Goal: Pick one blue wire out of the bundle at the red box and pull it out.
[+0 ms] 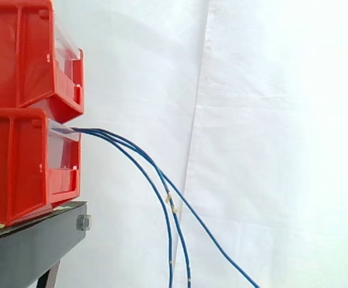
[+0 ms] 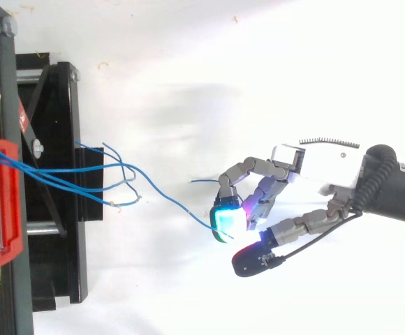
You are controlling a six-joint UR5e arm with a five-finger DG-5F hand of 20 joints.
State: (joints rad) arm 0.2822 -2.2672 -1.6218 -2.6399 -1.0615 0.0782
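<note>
Blue wire (image 2: pixel 178 202) is the one singled out. In the top view it leaves the bundle (image 1: pixel 93 132) and runs slantwise to the robot hand (image 2: pixel 314 164), well clear of the loose curled ends beside it. The bundle comes out of the front of the lower red box (image 1: pixel 18 174), which sits on the black bench (image 1: pixel 30 249). In the side view the strands sag from the box in a long droop.

The robot hand is closed on this one wire. Its fingers are curled, the cyan-glowing fingertip (image 2: pixel 229 218) sits on the strand, and the thumb (image 2: pixel 255 258) is bent in beneath, so the grip looks like a pinch at the tips. A short free end pokes out past the fingers.

To do the pull well, I would hold the pinch firm and draw straight away from the box along the wire's own line, steadily. A jerk could let the thin strand slip through the pads or drag its neighbours along.

The arm comes in from the right edge of the top view, with the palm facing the box and the wrist about level.
</note>
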